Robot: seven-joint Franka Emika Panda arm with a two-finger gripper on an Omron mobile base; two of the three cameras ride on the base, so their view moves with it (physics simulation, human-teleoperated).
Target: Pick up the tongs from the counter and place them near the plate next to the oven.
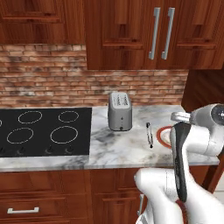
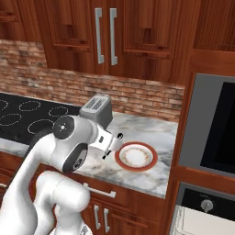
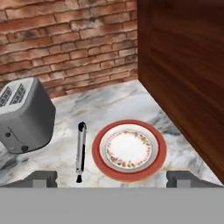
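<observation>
claw [image 3: 111, 179] was wide open, empty above the bench [image 3: 118, 103]; tongs [image 3: 80, 151] lay just beside the plate [image 3: 129, 150], so a sloppy retreat could knock them away

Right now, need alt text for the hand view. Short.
Slim silver tongs lie flat on the marble counter just beside a red-rimmed plate, not touching it, with a grey toaster on the tongs' other side. The open claw hangs above them, holding nothing. A brick wall and a dark wooden panel stand behind.
</observation>
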